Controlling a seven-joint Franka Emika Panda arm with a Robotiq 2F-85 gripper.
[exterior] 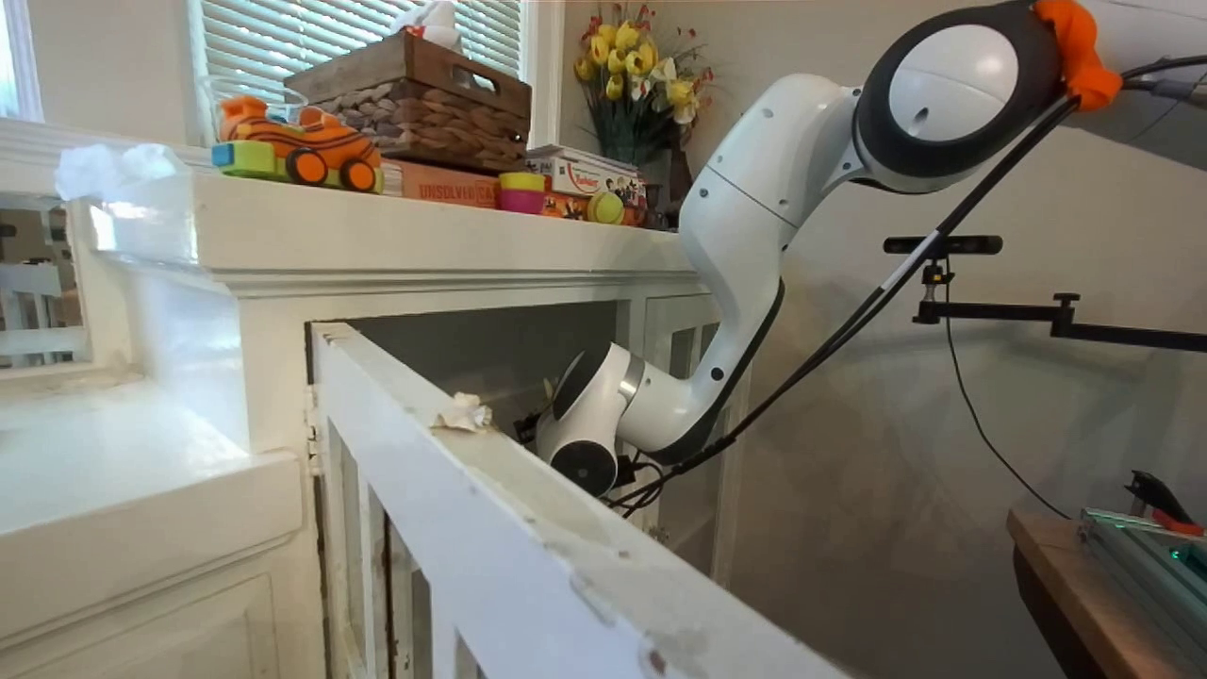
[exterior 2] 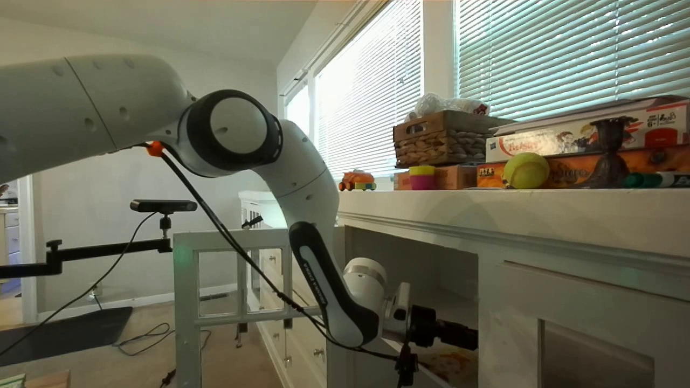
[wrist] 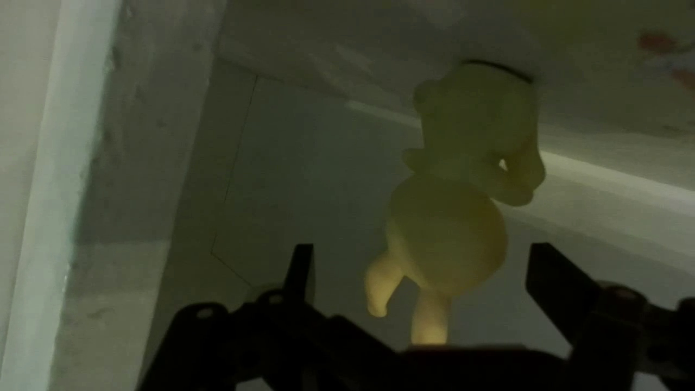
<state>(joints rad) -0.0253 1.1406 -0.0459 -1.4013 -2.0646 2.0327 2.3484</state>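
Woodwork (wrist: 130, 179), pale and scuffed, is bordering the wrist view at the left. To its right we are seeing the claw (wrist: 422, 250) along the lower edge, its black fingers (wrist: 299, 271) standing well apart. Between them, and extending beyond their tips, a yellowish figure (wrist: 448, 233) is showing a rounded belly, with two short legs pointing toward the claw; bare space is appearing on either side of it. Dimness is obscuring its details and leaving us unable to tell what is supporting it.

From left to right in an exterior view, a truck (exterior: 302, 151), a basket (exterior: 443, 123), a cup (exterior: 521, 198), a ball (exterior: 605, 207) and flowers (exterior: 643, 61) are lining the ledge (exterior: 377, 231). Below, we are noting a door (exterior: 561, 528) standing open, a crumpled scrap (exterior: 462, 413) lying on its top edge. The arm (exterior: 745, 189) is curving down from the upper right to behind the door, and farther right a camera (exterior: 943, 245) is sitting on a bracket (exterior: 1000, 311).

In an exterior view, a mat (exterior 2: 64, 334) is lying on the floor (exterior 2: 121, 374) at the left. Right of it, the arm's end is projecting into the cabinet (exterior 2: 501, 307), whose frame is blocking our sight of the claw's tips. At the far right, a candlestick (exterior 2: 608, 161) and a marker (exterior 2: 647, 180) are resting on the ledge.
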